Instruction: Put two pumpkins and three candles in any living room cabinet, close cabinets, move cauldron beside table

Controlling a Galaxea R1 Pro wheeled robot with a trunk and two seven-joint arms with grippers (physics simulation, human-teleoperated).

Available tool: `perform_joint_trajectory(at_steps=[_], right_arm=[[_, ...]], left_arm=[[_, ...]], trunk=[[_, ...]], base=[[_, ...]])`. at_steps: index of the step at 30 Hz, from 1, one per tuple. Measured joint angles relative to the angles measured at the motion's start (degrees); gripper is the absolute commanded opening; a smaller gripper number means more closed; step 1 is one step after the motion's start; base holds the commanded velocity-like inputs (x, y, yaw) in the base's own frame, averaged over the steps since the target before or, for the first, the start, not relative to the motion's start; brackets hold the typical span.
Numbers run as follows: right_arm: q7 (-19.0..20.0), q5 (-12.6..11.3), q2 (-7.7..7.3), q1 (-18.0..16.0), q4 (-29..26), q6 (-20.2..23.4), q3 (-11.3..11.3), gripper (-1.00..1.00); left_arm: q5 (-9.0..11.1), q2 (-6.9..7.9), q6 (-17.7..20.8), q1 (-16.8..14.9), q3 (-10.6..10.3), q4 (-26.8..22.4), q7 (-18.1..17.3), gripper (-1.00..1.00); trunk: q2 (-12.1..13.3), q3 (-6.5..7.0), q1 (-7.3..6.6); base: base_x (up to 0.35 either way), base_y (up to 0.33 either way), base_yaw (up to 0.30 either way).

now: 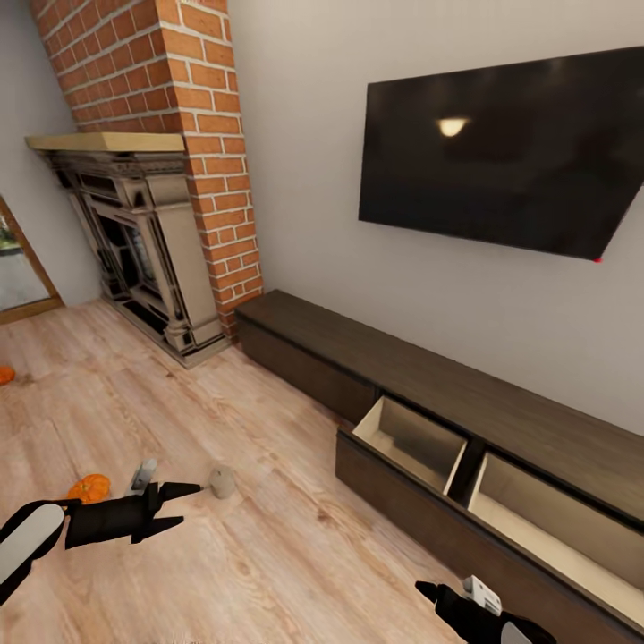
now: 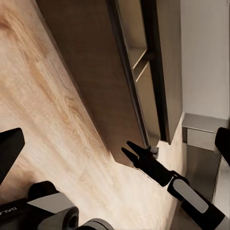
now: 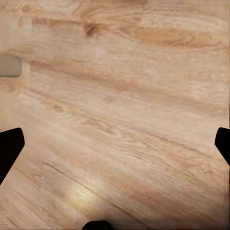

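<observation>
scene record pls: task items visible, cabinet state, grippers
pumpkins: one on the floor beside the left gripper; another at the picture's left edge
candle: one on the floor beyond the left gripper
cabinet: front pulled open, two pale compartments look empty
left gripper: open, empty
right gripper: open, empty, above bare floor

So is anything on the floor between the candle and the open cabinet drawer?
Nothing visible. Bare wood floor runs from the candle to the cabinet, whose nearest drawer stands open. The left gripper hovers just beside the candle, open.
</observation>
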Motion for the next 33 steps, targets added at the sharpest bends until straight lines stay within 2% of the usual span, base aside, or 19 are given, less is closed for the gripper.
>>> perform_joint_trajectory(at_steps=[4, 6, 8, 9, 12, 15, 18, 21, 24, 33], right_arm=[[-1.7, 0.1, 0.47, 0.0, 0.0, -0.9, 0.0, 1.0], [-2.5, 0.5, 0.94, 0.0, 0.0, -1.1, 0.0, 1.0], [-3.3, 1.2, 1.34, 0.0, 0.0, -1.1, 0.0, 1.0], [-3.8, 1.8, 1.84, 0.0, 0.0, -1.2, 0.0, 1.0], [-5.5, 3.3, 3.07, 0.0, 0.0, -1.3, 0.0, 1.0], [-7.9, 4.9, 4.37, 0.0, 0.0, -2.0, 0.0, 1.0], [-10.1, 6.4, 5.64, 0.0, 0.0, -3.6, 0.1, 1.0], [-12.4, 8.9, 7.0, 0.0, 0.0, -4.6, 0.0, 1.0], [-13.2, 10.4, 7.71, 0.0, 0.0, -4.9, 0.0, 1.0], [-13.0, 11.2, 8.07, 0.0, 0.0, -5.2, 0.0, 1.0]], left_arm=[[0.0, 0.53, -0.1, 0.0, 0.2, 0.0, 0.0, 1.0], [-0.6, 0.75, -0.2, 0.0, 0.3, 0.5, 1.2, 1.0], [-1.8, 0.85, -0.3, 0.0, 0.7, 1.2, 4.9, 1.0], [-2.3, 0.85, -0.3, 0.0, 1.7, 1.5, 8.4, 1.0], [-2.8, 0.77, -0.4, 0.0, 5.0, 1.9, 15.7, 1.0], [-3.4, 0.63, -0.5, 0.0, 7.4, 2.3, 20.9, 1.0], [-3.5, 0.53, -0.5, 0.0, 8.3, 2.5, 22.7, 1.0], [-3.6, 0.48, -0.5, 0.0, 8.6, 2.5, 23.3, 1.0], [-3.6, 0.51, -0.5, 0.1, 8.7, 2.5, 23.3, 1.0], [-3.5, 0.73, -0.4, 0.1, 8.9, 2.7, 23.2, 1.0]], trunk=[[1.6, 0.72, -0.88], [2.0, 0.9, -1.1], [2.0, 0.9, -1.1], [2.0, 0.9, -1.11], [2.0, 0.9, -1.1], [2.0, 0.9, -1.1], [2.0, 0.9, -1.1], [2.0, 0.9, -1.1], [2.0, 0.9, -1.11], [2.0, 0.9, -1.13]], base=[[0.0, 0.0, 0.274], [0.0, 0.0, 0.274], [0.0, 0.0, 0.274], [0.0, 0.0, 0.275], [0.0, 0.0, 0.275], [0.0, 0.0, 0.274], [0.0, 0.0, 0.274], [0.0, 0.0, 0.274], [0.0, 0.008, 0.274], [0.116, 0.116, 0.275]])
